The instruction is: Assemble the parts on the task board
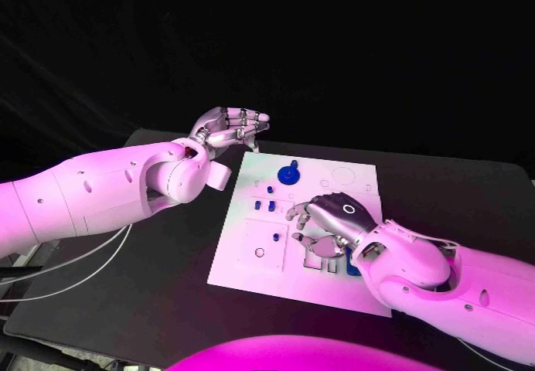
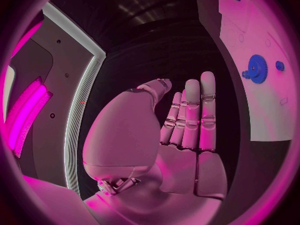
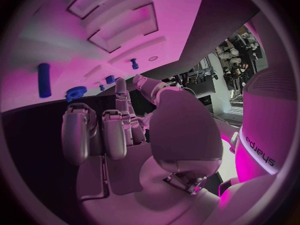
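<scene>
Black tabletop fills the head view under a dark background, with the flat white rectangular task board lying in its middle. Near the board's far edge sits a round blue gear-shaped part with a small knob beside it; two short blue pegs stand closer to the board's left edge. Pale cables trail across the table's left side under the left arm. The left hand hovers off the board's far left corner, over the table's far edge, fingers side by side and holding nothing. The right hand moves knuckles-up over the middle of the board, fingers curled down toward it; its arm covers the board's near right corner, and a long blue part shows just beside the wrist. Those fingers hold nothing.

From the left wrist, the left hand is flat and straight-fingered, the palm empty, with the board's edge well beyond the fingertips and the blue gear lying on it.

From the right wrist, the right hand has its fingers bent forward, well above the board. A blue cylinder, the gear and a small blue peg sit on the board past the fingertips, untouched; nothing shows between the fingers.
</scene>
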`<state>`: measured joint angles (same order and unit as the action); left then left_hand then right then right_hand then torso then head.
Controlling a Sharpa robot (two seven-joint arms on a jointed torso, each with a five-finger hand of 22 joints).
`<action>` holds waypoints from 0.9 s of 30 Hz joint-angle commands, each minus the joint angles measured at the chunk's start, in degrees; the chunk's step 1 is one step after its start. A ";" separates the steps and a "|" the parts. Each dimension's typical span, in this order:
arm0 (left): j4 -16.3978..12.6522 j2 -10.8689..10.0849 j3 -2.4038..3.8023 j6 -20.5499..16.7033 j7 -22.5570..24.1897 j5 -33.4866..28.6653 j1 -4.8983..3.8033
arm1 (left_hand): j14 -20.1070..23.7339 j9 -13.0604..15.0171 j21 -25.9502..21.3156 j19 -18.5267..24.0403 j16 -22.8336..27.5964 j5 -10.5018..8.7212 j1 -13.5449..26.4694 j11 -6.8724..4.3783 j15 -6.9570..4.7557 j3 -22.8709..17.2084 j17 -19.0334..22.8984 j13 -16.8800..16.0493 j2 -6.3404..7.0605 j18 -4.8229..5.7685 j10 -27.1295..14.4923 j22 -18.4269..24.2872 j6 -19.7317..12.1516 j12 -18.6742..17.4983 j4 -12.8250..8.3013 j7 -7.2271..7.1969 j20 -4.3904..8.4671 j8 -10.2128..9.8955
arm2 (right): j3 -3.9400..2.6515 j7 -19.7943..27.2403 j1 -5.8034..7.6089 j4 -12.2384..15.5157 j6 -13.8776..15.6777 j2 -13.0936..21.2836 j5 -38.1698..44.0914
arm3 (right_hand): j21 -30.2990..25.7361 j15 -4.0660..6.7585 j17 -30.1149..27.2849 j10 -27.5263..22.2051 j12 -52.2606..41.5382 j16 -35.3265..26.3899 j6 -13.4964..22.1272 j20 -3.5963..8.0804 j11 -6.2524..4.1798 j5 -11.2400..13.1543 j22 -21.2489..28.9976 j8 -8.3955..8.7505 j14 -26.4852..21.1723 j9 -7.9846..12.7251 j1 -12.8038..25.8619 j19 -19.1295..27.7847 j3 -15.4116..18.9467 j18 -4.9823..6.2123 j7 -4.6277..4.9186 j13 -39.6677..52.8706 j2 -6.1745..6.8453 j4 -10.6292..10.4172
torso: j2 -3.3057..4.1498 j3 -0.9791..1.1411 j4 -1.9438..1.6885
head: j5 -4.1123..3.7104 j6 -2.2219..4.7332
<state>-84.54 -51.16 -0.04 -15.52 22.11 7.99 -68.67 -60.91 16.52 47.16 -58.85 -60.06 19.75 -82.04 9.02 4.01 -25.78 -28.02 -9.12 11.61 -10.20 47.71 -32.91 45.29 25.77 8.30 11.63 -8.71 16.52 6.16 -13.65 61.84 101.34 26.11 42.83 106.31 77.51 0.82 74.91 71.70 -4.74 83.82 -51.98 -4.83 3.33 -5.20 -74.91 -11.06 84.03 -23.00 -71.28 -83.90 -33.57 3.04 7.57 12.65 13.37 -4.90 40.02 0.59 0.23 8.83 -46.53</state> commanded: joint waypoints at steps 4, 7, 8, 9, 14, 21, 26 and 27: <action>-0.15 0.04 0.04 1.11 0.25 -0.08 -0.05 | 0.50 -0.05 -0.35 0.35 0.26 -0.06 0.06 -0.07 -0.05 0.02 0.09 -0.08 0.16 -0.33 -0.41 0.10 -0.36 0.39 -0.35 1.25 0.08 0.24 | -0.60 -0.70 3.13 1.50 -0.72 4.85 -1.47 | -2.30 -0.20 0.52 -2.24 1.07 -0.28 -0.58 -0.24 0.55 0.45 -7.54 0.17 3.00 0.01 -0.08 -0.57 0.67 0.08 0.22 -0.26 1.11 -0.44 | -0.05 -0.01 -0.02 | -2.33 1.32; -0.13 0.05 0.03 1.13 0.29 -0.08 -0.05 | 0.52 -0.05 -0.36 0.36 0.26 -0.06 0.07 -0.06 -0.04 0.02 0.10 -0.08 0.17 -0.33 -0.47 0.10 -0.37 0.42 -0.37 1.25 0.07 0.27 | -0.73 -0.20 4.50 0.77 -2.76 6.42 -1.99 | -4.94 -0.75 0.10 -5.51 1.14 -0.51 -0.66 -0.75 1.18 0.77 -6.26 0.55 2.87 0.16 -0.30 0.42 2.00 0.57 0.30 -1.05 1.46 -1.01 | -0.09 -0.01 0.08 | -2.75 1.68; -0.11 0.06 0.03 1.13 0.30 -0.08 -0.05 | 0.52 -0.05 -0.36 0.36 0.26 -0.06 0.07 -0.06 -0.04 0.02 0.10 -0.08 0.17 -0.33 -0.47 0.10 -0.37 0.42 -0.37 1.25 0.07 0.27 | -0.75 -0.06 4.82 0.41 -3.50 6.75 -2.09 | -5.33 -0.88 -0.12 -6.33 1.15 -0.62 -0.52 -0.90 1.33 0.78 -6.09 0.77 2.80 0.26 -0.40 0.54 2.88 0.63 0.09 -1.24 1.62 -1.20 | -0.10 -0.02 0.09 | -2.78 1.72; -0.10 0.08 0.02 1.12 0.31 -0.08 -0.05 | 0.52 -0.05 -0.36 0.36 0.26 -0.06 0.07 -0.06 -0.04 0.02 0.10 -0.08 0.17 -0.33 -0.47 0.10 -0.37 0.42 -0.37 1.25 0.07 0.27 | -0.78 0.11 5.14 -0.08 -4.48 7.07 -2.19 | -5.73 -1.06 -0.24 -7.11 1.05 -0.69 -0.40 -1.02 1.44 0.44 -5.91 1.00 2.75 0.36 -0.70 0.66 4.12 0.71 -0.30 -1.40 1.54 -1.45 | -0.10 -0.02 0.10 | -2.86 1.81; -0.10 0.15 0.01 1.17 0.33 -0.08 -0.05 | 0.52 -0.05 -0.36 0.36 0.26 -0.06 0.07 -0.06 -0.04 0.02 0.10 -0.08 0.17 -0.33 -0.47 0.10 -0.37 0.42 -0.37 1.25 0.07 0.27 | -0.80 0.76 5.84 -2.02 -8.85 7.41 -2.43 | -7.49 -1.52 -0.94 -9.54 0.66 -1.02 -0.39 -1.49 1.96 -0.43 -5.18 1.95 2.46 0.84 -3.25 1.10 11.01 1.01 -0.86 -1.97 0.10 -2.83 | -0.05 0.04 0.12 | -2.84 1.93; -0.06 0.21 0.00 1.20 0.36 -0.08 -0.04 | 0.52 -0.05 -0.36 0.36 0.26 -0.06 0.07 -0.06 -0.04 0.02 0.10 -0.08 0.17 -0.33 -0.47 0.10 -0.37 0.42 -0.37 1.25 0.07 0.27 | -0.59 1.31 5.91 -3.76 -12.48 6.40 -2.75 | -8.16 -1.52 -0.90 -10.04 0.21 -1.00 -0.45 -1.60 2.05 -0.66 -4.92 2.36 2.45 1.07 -4.70 1.21 13.55 1.10 -1.20 -2.30 -0.81 -3.65 | -0.02 0.00 -0.06 | -2.87 1.69; -0.04 0.20 0.00 1.19 0.40 -0.08 -0.04 | 0.52 -0.05 -0.36 0.36 0.26 -0.06 0.07 -0.06 -0.04 0.02 0.10 -0.08 0.17 -0.33 -0.47 0.10 -0.37 0.42 -0.37 1.25 0.07 0.27 | -0.35 1.42 5.62 -4.73 -13.66 5.33 -2.90 | -7.96 -1.44 -0.66 -9.58 -0.26 -0.86 -0.76 -1.54 1.92 -0.87 -5.04 2.38 2.55 1.12 -5.43 1.05 13.62 1.06 -1.07 -2.33 -1.33 -3.82 | 0.00 0.00 -0.03 | -2.79 1.64; -0.04 0.20 0.00 1.20 0.41 -0.08 -0.04 | 0.52 -0.05 -0.36 0.36 0.26 -0.06 0.07 -0.06 -0.04 0.02 0.10 -0.08 0.17 -0.33 -0.47 0.10 -0.37 0.42 -0.37 1.25 0.07 0.27 | -0.32 1.46 5.50 -4.91 -13.79 5.10 -2.95 | -7.93 -1.41 -0.53 -9.42 -0.38 -0.79 -0.85 -1.52 1.89 -0.90 -5.06 2.38 2.59 1.13 -5.57 1.01 13.58 1.06 -0.98 -2.33 -1.43 -3.87 | 0.01 0.00 -0.02 | -2.76 1.60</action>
<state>-84.49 -51.06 -0.07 -15.25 22.07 8.00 -68.66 -60.91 16.52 47.16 -58.85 -60.06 19.75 -82.04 9.02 4.01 -25.78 -27.98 -9.11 11.61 -10.21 47.71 -32.91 45.25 26.00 8.30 11.56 -8.71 16.61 5.80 -12.93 67.45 96.56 15.52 48.07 103.43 69.51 -0.41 74.35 61.92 -4.90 82.93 -52.40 -5.96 5.33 -5.77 -74.94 -9.06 84.03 -21.91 -76.34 -82.77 -20.30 3.05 6.54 10.40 11.93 -8.69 40.01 0.59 0.19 6.02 -44.85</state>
